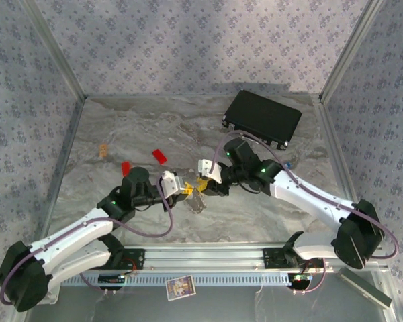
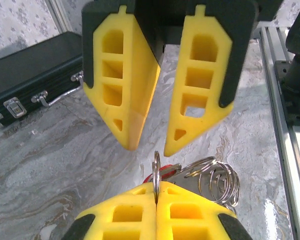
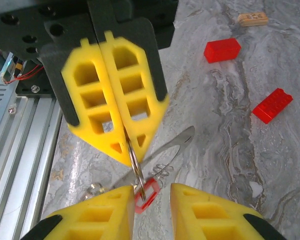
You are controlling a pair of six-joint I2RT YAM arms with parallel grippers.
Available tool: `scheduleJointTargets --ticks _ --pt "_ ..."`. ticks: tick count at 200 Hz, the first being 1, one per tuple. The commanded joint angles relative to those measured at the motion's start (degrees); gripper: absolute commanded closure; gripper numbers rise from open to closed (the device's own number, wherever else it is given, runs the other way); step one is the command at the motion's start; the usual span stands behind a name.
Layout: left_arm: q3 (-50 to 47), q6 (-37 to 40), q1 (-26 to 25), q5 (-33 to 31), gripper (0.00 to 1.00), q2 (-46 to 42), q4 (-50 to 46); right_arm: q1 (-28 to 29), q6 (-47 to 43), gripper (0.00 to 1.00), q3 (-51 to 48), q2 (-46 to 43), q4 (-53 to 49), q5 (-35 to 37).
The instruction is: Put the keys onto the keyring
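Steel, thin and likely springy: keyring (image 2: 156, 165) stands edge-on at lower centre of the left wrist view, pinched by the left gripper (image 2: 156, 189). The right gripper (image 2: 152, 147) is spread just above it. The red-headed key (image 3: 146, 194) touches the ring; probably light and slippery, best taken by its plastic head.

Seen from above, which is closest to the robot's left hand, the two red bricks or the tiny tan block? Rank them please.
1. Red brick, just beyond the left hand, toward the back.
2. Second red brick, farther to the left.
3. Tan block, farthest, left near the wall.
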Motion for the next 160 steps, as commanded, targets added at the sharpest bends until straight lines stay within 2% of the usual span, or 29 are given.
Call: scheduleJointTargets --ticks 1,56,109,127,150,160 --pt "-1.5 -2.2 -0.1 1.0 1.00 -1.7 7.3 -0.5 4.3 0.73 -1.9 -1.4 4.9 -3.5" --pt "-2.4 -3.9 -0.1 1.3 1.00 -1.4 10.5 -0.6 6.0 0.73 -3.3 -1.0 7.7 -5.0" --pt "-2.8 -4.5 -0.1 1.7 1.00 -1.1 12.6 -0.5 6.8 0.78 -3.4 -0.2 9.3 -6.0" --pt "-2.8 -4.6 -0.1 1.9 1.00 -0.9 12.8 -0.6 6.9 0.84 -3.3 -0.1 9.6 -6.3" --pt "-2.7 -4.3 -0.1 1.4 1.00 -1.0 12.1 -0.5 6.4 0.96 -2.9 -0.2 9.3 -6.2" --pt "-2.4 -3.6 -0.1 0.7 0.92 -1.3 10.9 -0.6 5.9 1.00 -2.7 -0.3 8.6 -6.2"
